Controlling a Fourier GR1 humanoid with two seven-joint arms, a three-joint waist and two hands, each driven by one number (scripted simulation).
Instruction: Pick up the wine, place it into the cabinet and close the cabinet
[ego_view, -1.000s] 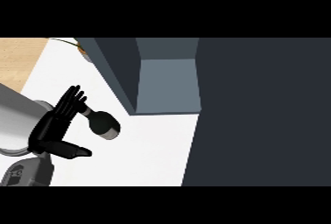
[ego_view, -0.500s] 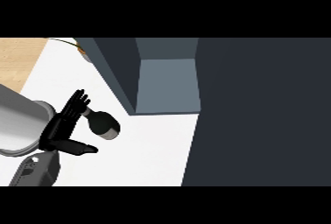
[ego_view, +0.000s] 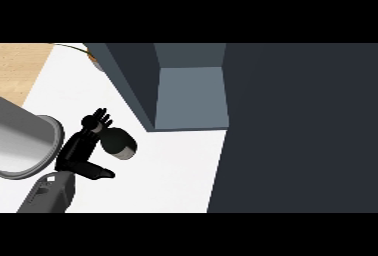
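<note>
The wine bottle (ego_view: 119, 143) is dark with a pale end and sits on the white counter (ego_view: 170, 170), left of the cabinet. My left hand (ego_view: 77, 150) is just to the bottle's left, open, with its fingers straight and pointing away and its thumb sticking out low to the right. I cannot tell if it touches the bottle. The cabinet (ego_view: 295, 125) is dark grey, and its open compartment (ego_view: 190, 97) shows a blue-grey inside at the upper middle. My right hand is out of view.
A large grey cylinder (ego_view: 22, 142) fills the left edge, close behind the hand. A small orange thing with a thin stem (ego_view: 91, 55) stands at the counter's far end. Wooden floor (ego_view: 22, 65) lies past the counter's left edge.
My left forearm has moved to the right and the hand has shifted slightly toward the bottle. The bottle and cabinet have not moved.
</note>
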